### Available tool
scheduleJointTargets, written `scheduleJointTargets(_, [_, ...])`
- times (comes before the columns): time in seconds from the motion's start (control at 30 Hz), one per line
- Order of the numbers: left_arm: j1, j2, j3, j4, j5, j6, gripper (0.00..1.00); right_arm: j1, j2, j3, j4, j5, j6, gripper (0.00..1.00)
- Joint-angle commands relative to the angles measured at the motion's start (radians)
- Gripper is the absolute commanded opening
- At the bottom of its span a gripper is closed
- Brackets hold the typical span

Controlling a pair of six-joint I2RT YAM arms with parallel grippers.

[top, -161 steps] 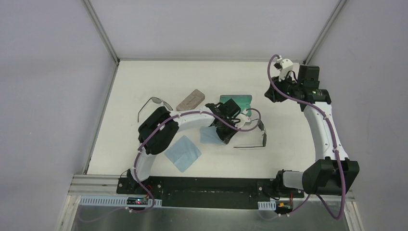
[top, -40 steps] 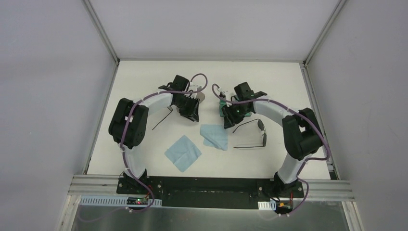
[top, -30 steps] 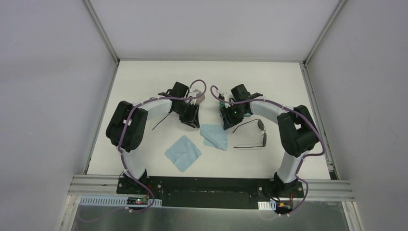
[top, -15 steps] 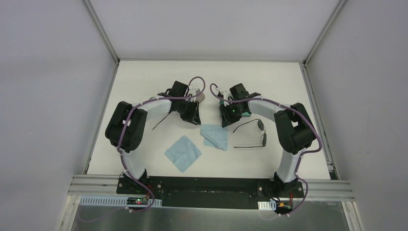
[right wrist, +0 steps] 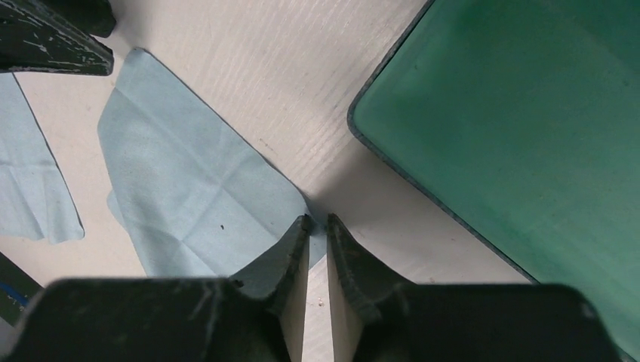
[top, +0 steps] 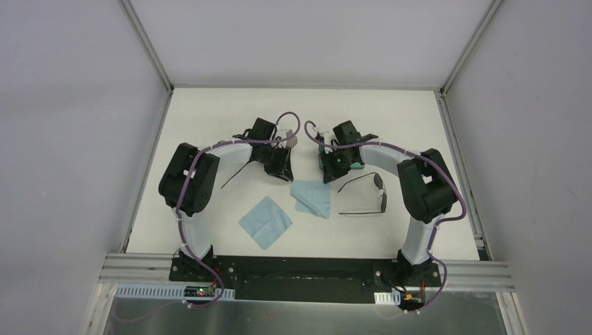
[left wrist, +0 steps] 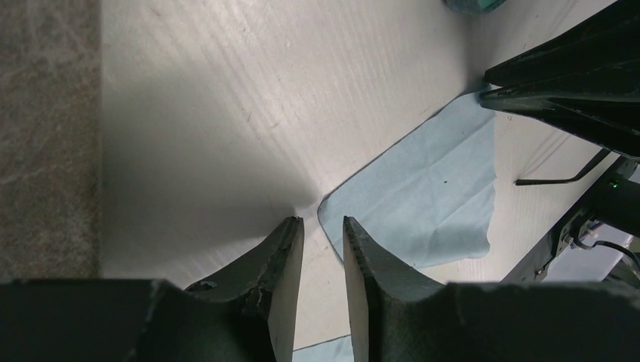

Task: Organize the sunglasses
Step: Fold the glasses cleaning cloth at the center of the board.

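Starting at your left gripper (left wrist: 321,222), you are looking at jaws standing only a narrow slot apart and gripping nothing. Their tips are sitting right at a rounded corner of the light blue cloth (left wrist: 423,196), with the beige case (left wrist: 45,136) just beside them. Your right gripper (right wrist: 316,220) is sitting at another corner of the same cloth with its jaws almost together. You cannot tell whether they are pinching the fabric. The green case (right wrist: 513,128) is lying just beside it.

Neither gripper is touching the sunglasses (top: 366,195). That pair is lying unfolded on the table (top: 209,118), just right of the cloth and near the right arm. The second pair is mostly hiding under the left arm, with one slender temple (top: 234,176) showing.

You are probably dealing with something very light, so weight is not the worry. The thin wire is likely bending easily, the temples are likely swinging at their hinges, and the dark lenses are likely proving slick and easy to mark. Aim for the bridge or the front rim close to a hinge, where the frame is stiffest. Avoid taking a temple mid-length, and squeeze gently.
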Motion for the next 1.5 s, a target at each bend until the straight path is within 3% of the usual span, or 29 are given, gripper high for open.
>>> scheduleJointTargets(0.0, [-0.027,0.032,0.047,0.041,0.008,0.003,0.28,-0.002,0.006,0.017,0.01,0.042,-0.021,0.16])
scheduleJointTargets(0.17, [-0.057,0.053,0.058,0.039,-0.003,0.025,0.19,-0.005,0.006,0.025,0.007,0.042,-0.034,0.1])
scheduleJointTargets(0.33, [-0.062,0.047,0.043,0.028,-0.029,0.033,0.17,-0.007,0.0,0.016,0.005,0.038,-0.041,0.08])
scheduleJointTargets(0.57, [-0.063,0.056,0.088,0.006,-0.091,0.05,0.0,-0.013,-0.015,0.012,0.014,0.032,-0.048,0.0])
scheduleJointTargets(1.0, [-0.064,0.08,0.186,-0.006,-0.061,0.047,0.0,-0.026,-0.021,0.089,0.001,0.002,-0.068,0.0])
scheduleJointTargets(1.13, [-0.071,0.07,0.158,-0.019,-0.101,0.046,0.23,-0.026,-0.026,0.066,0.002,0.005,-0.073,0.0])
scheduleJointTargets(1.47, [-0.129,0.055,0.112,-0.031,-0.16,0.07,0.25,-0.039,-0.031,0.041,0.007,0.006,-0.069,0.0])
